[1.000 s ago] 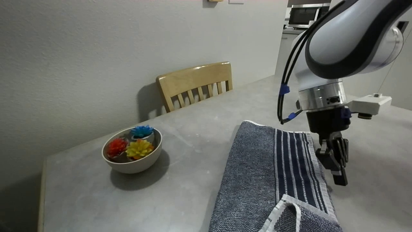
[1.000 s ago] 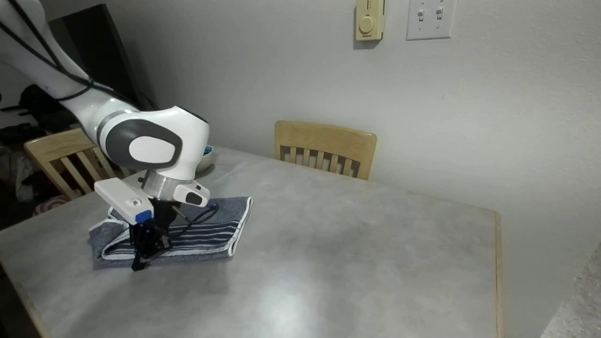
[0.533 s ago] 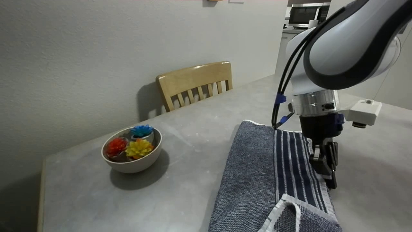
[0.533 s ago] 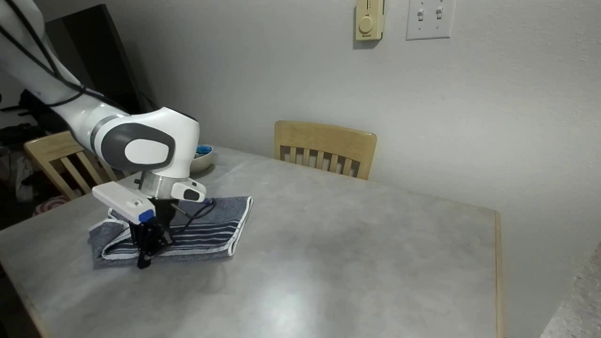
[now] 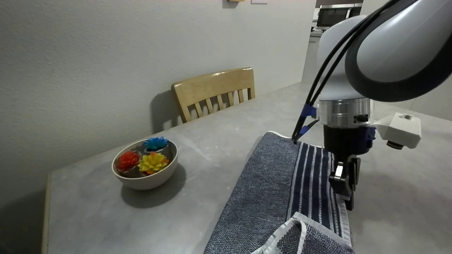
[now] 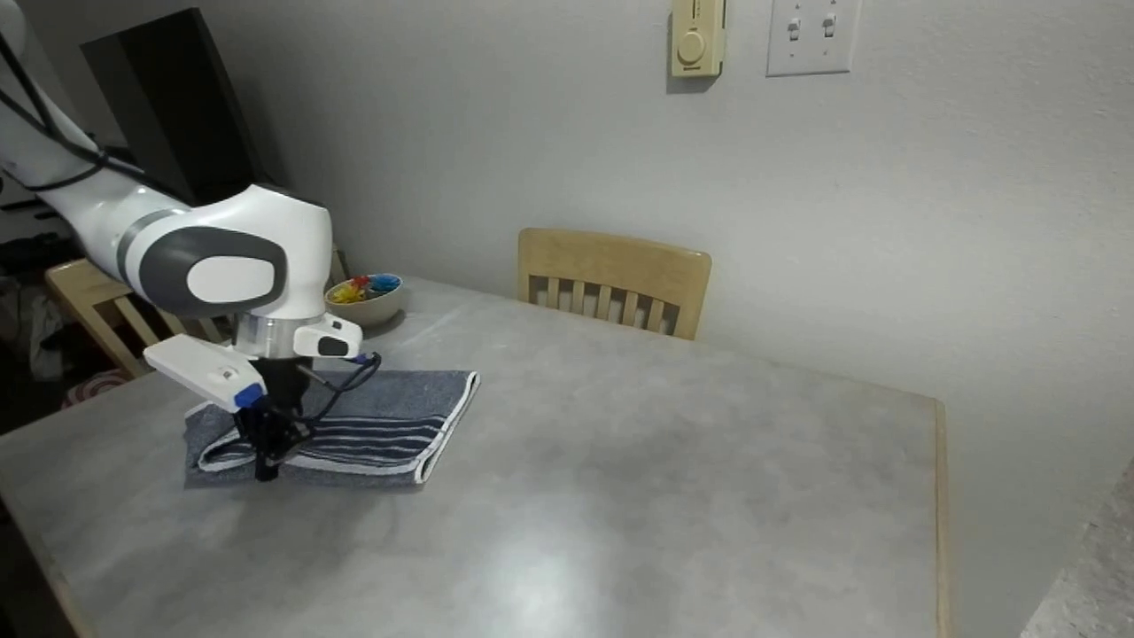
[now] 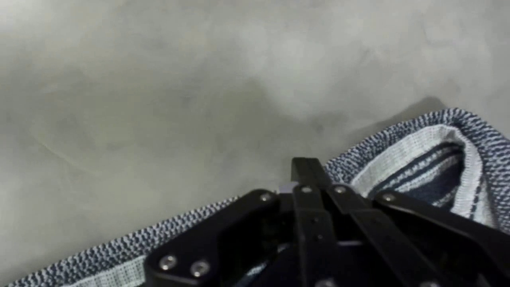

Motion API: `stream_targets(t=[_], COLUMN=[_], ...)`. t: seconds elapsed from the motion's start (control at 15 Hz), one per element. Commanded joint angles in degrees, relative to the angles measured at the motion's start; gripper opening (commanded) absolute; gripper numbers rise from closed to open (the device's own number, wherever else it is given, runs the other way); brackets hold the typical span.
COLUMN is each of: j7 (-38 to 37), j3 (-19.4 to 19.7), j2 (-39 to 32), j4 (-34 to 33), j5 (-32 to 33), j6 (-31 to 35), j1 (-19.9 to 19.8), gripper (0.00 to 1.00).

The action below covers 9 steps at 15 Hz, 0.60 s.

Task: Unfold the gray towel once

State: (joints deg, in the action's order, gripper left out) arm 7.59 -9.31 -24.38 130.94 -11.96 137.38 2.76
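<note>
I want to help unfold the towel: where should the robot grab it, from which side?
Probably the bent white edge of the towel, beside the stripes: it curves into a loop that looks raised, giving the gripper something to pinch. I'd come down from above, on the striped side, since the rest lies flatter. The shut jaws should open first.

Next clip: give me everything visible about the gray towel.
The gray towel looks like blue-gray terry, with white hems and a band of navy and white stripes. It lies folded in layers on the table; at one end a flap turns back over the stripes, its white hem curling into a loop. The shut hand stands at the striped edge; whether any cloth is pinched I can't tell.
</note>
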Motion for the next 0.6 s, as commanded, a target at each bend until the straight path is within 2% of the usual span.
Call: stream_targets(t=[0.0, 0.4, 0.47, 0.53], j7=[0.43, 2.49, 2.82, 3.04], j3=[-1.77, -2.39, -2.24, -2.08], j2=[7.55, 14.94, 15.24, 14.82], j4=[6.34, 9.35, 9.28, 8.91], j5=[-3.56, -9.35, -9.93, -10.09], j6=[2.28, 1.27, 1.15, 1.19], j1=[-0.39, 0.09, 0.23, 0.42], gripper=[0.0, 0.0, 0.03, 0.27])
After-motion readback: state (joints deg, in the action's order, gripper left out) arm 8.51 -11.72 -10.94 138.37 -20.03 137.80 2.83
